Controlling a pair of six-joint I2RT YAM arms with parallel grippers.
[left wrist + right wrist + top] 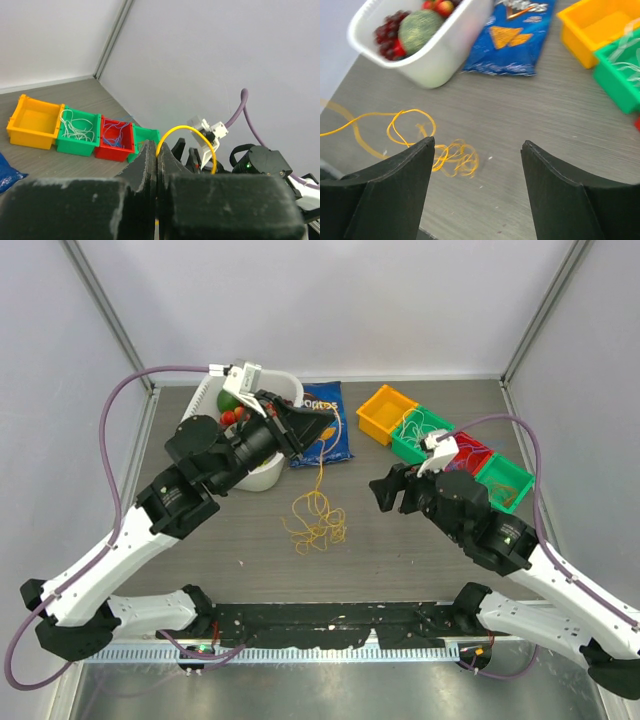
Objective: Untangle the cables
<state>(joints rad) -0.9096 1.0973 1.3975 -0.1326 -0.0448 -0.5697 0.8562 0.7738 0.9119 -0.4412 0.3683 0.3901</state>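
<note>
Cables (pixel 318 528) lie as thin yellow strands, loosely looped and tangled.

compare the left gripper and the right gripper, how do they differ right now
The left gripper is shut on a yellow cable; the right gripper stands wide open, holding nothing. The left gripper is raised, the cable hanging from it down to the tangle; the right gripper faces that tangle from beside the coloured bins. Both have black fingers.
</note>
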